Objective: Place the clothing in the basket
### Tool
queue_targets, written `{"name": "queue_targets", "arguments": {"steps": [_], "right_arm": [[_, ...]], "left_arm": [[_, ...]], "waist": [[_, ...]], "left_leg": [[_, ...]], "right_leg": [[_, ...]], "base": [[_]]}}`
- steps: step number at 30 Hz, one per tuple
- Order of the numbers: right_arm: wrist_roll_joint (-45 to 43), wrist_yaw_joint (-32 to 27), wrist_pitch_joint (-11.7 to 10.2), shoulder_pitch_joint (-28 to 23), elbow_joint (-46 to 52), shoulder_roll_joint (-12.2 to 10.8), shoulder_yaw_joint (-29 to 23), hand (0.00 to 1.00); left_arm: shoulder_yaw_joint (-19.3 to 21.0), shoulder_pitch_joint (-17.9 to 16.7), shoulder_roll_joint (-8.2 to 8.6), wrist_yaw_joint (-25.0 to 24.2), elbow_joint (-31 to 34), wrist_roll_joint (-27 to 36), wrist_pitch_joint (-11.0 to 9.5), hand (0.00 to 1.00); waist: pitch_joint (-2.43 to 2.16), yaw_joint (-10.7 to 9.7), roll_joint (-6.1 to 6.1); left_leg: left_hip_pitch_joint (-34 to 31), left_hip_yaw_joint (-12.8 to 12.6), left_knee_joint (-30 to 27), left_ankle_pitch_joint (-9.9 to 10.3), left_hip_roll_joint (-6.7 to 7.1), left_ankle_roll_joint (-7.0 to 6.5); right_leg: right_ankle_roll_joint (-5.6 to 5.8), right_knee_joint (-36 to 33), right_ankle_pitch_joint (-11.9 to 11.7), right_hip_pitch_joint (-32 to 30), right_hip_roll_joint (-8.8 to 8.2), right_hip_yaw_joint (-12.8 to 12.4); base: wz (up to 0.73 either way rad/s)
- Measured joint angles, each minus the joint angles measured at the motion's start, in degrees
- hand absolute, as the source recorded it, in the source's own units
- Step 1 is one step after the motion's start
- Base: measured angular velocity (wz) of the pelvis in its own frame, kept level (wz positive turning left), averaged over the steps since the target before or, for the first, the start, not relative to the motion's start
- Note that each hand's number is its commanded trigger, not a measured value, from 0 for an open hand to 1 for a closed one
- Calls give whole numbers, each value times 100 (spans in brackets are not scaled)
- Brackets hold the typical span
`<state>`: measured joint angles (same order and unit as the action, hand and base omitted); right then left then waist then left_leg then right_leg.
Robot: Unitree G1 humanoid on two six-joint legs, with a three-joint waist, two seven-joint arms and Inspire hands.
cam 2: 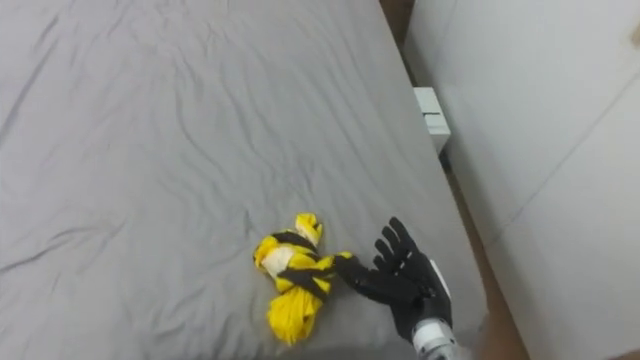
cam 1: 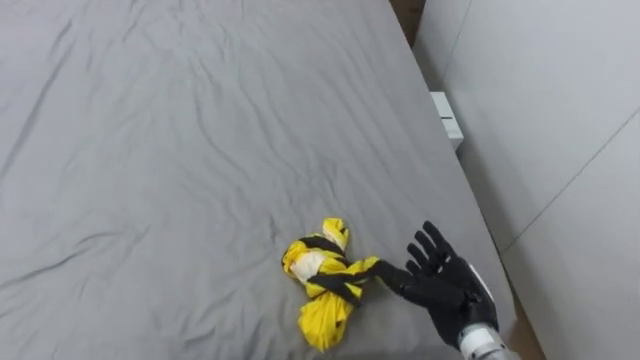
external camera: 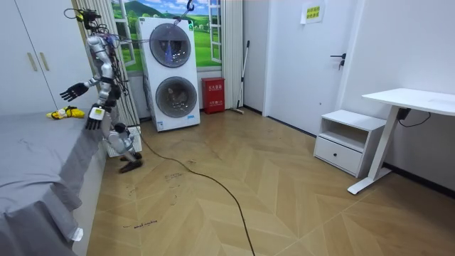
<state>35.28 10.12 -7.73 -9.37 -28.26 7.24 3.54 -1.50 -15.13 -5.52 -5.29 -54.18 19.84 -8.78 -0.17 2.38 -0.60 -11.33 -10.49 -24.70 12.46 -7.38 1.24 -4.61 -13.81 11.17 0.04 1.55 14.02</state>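
One bundle of yellow-and-black clothes point(cam 1: 322, 280) lay on the grey bed point(cam 1: 200, 150), low in the frame and just right of centre. The right hand point(cam 1: 445, 285) came in from the lower right, spread open and holding nothing, its thumb at the bundle's edge. In the room view the left hand point(external camera: 94, 117) hung by the bed's edge, its state impossible to tell. The flat hand risked pushing the bundle away rather than catching it, or a shallow pinch might have let loose folds slip.

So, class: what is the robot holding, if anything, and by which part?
Nothing: the yellow and black garment lies on the bed, the open right hand beside it, thumb at its edge.
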Motion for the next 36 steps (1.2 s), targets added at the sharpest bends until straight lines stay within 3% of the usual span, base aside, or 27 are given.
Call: {"name": "queue_targets", "arguments": {"steps": [1,2,6,9,15,21,31,36], "right_arm": [[-7,-8,32,-4,3,10,28,0],[-7,-4,28,0,20,25,35,0],[-229,-52,0,41,1,25,34,0],[-399,-144,-3,78,-31,12,37,0],[-1052,-196,-27,705,-719,5,266,0],[-1383,-380,28,929,-1283,3,403,0],[-2381,-566,8,940,-1621,-32,410,0],[-2551,-840,15,946,-1799,-122,546,0]], "left_arm": [[15,-15,1,2,-3,2,-3,0],[3,33,-11,1,-7,-31,-2,0],[-130,43,-40,-41,-27,-79,2,0],[-127,194,-36,-39,-131,-207,-3,0],[-152,494,-58,17,-398,-197,-132,0],[-8,678,-108,14,-652,-194,-215,0],[153,901,-70,18,-764,-196,-153,0],[139,926,-82,111,-774,-154,-106,0]], "waist": [[-36,31,21],[-38,30,65],[16,-20,147],[38,43,156],[73,118,192],[110,123,253],[85,120,273],[33,124,360]], "left_leg": [[80,6,133,-45,46,-15],[314,24,457,-135,210,-64],[483,433,959,-261,527,-100],[355,466,1017,-286,596,-125],[-6,454,1003,-320,636,-162],[-242,466,949,-362,705,-222],[-552,568,782,-402,739,-290],[-601,595,743,-406,744,-298]], "right_leg": [[45,-1,3,-12,-47,-8],[93,7,10,-1,-148,-4],[188,129,-27,-2,-268,45],[237,122,1,-129,-308,34],[247,109,6,-447,-349,46],[305,115,38,-626,-407,130],[353,12,14,-857,-443,195],[354,3,15,-873,-447,251]], "base": [[-40],[-9],[12],[13],[1],[5],[4],[4]]}}
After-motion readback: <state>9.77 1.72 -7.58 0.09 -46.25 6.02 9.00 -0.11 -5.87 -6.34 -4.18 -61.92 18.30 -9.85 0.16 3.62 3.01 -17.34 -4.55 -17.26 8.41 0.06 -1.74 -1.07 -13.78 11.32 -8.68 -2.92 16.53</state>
